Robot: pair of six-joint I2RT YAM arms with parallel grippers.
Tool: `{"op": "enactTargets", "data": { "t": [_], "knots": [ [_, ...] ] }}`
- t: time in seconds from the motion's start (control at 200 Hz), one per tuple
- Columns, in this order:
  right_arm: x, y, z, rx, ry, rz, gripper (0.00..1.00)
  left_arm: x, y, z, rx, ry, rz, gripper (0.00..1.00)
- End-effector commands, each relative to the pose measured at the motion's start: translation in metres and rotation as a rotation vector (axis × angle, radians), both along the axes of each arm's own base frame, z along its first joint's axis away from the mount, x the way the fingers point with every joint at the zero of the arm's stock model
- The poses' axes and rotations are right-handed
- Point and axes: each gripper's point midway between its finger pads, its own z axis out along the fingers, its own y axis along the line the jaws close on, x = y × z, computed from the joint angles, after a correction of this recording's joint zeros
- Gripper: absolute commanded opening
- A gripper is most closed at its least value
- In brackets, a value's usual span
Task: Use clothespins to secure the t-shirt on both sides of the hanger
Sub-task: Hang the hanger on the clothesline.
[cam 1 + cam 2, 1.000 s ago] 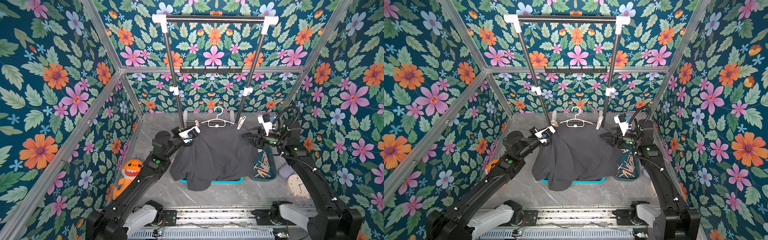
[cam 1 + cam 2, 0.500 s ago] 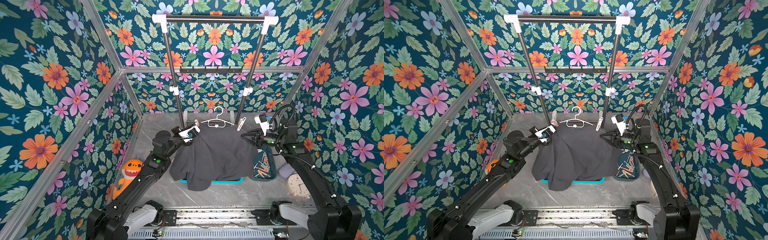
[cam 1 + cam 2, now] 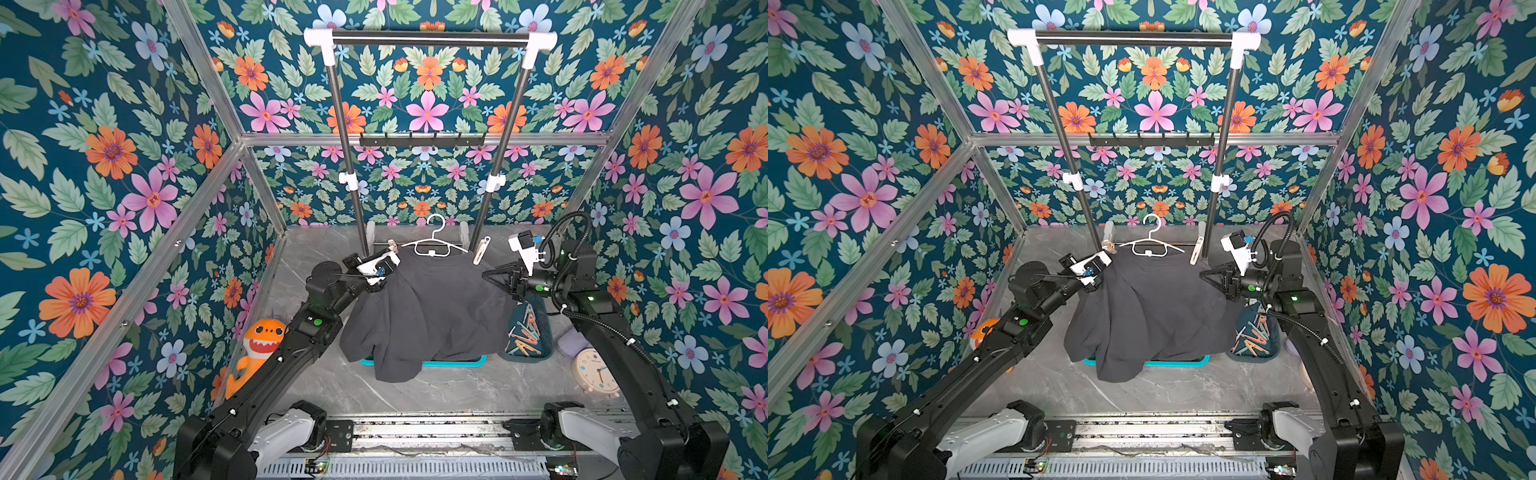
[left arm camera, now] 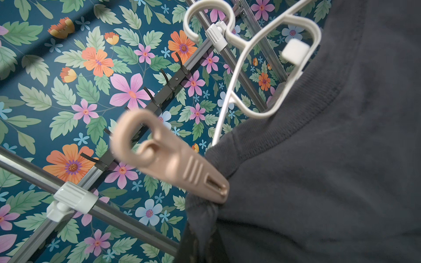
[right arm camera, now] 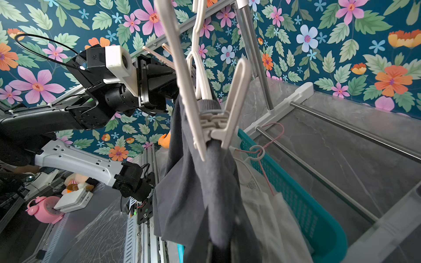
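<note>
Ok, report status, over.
Left tool shut on t-shirt; right tool closing on t-shirt. Tan clothespin and white clothespin clipped on both sides. Nothing in the way.

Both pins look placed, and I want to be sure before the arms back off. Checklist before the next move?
1. Grip of tan clothespin on the t-shirt shoulder: ok.
2. Same pin catching the hanger under the fabric: cannot tell.
3. Grip of white clothespin on the other shoulder: ok.
4. Is right end effector closing on the t-shirt, clear of that pin: ok.
5. Is left end effector shut on the t-shirt: ok.
6. Is hanger hooked on the rack: not ok, hook hangs free.
</note>
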Motion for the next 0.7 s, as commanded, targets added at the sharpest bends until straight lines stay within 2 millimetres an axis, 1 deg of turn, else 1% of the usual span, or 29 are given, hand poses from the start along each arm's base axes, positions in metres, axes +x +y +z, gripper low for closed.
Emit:
{"op": "enactTargets", "data": {
  "t": [0.0,0.14,0.21,0.255,0.29,0.35,0.43,0.465,0.515,0.585,0.605,0.64,0.695],
  "knots": [
    [0.002,-0.002,-0.002,-0.013,0.005,-0.021,0.10,0.002,0.005,0.020,-0.052,-0.062,0.027,0.00],
    [0.000,-0.002,0.001,-0.008,0.015,-0.025,0.04,0.005,0.006,0.022,-0.063,-0.064,0.034,0.00],
    [-0.001,-0.003,0.002,-0.010,0.020,-0.034,0.00,0.008,0.008,0.023,-0.083,-0.060,0.049,0.00],
    [-0.002,-0.003,0.001,-0.013,0.022,-0.042,0.00,0.009,0.008,0.024,-0.090,-0.057,0.056,0.00],
    [-0.003,-0.003,0.000,-0.017,0.023,-0.049,0.00,0.010,0.009,0.023,-0.092,-0.054,0.058,0.06],
    [-0.003,-0.003,0.002,-0.019,0.029,-0.063,0.00,0.010,0.009,0.023,-0.102,-0.054,0.061,0.28],
    [-0.007,-0.001,0.006,-0.022,0.030,-0.066,0.00,0.010,0.009,0.022,-0.105,-0.050,0.060,0.48],
    [-0.007,-0.001,0.008,-0.024,0.035,-0.076,0.00,0.011,0.010,0.022,-0.108,-0.046,0.065,0.60],
    [-0.009,-0.001,0.010,-0.028,0.040,-0.092,0.00,0.012,0.010,0.021,-0.112,-0.039,0.072,0.78],
    [-0.010,-0.003,0.017,-0.025,0.044,-0.114,0.00,0.013,0.012,0.020,-0.114,-0.035,0.081,0.98],
    [-0.010,-0.003,0.019,-0.027,0.042,-0.122,0.00,0.014,0.012,0.019,-0.115,-0.032,0.086,1.00],
    [-0.008,-0.006,0.023,-0.024,0.046,-0.154,0.00,0.014,0.013,0.020,-0.118,-0.029,0.094,1.00],
    [-0.011,-0.006,0.031,-0.013,0.049,-0.166,0.00,0.014,0.015,0.020,-0.115,-0.023,0.099,1.00]
  ]
}}
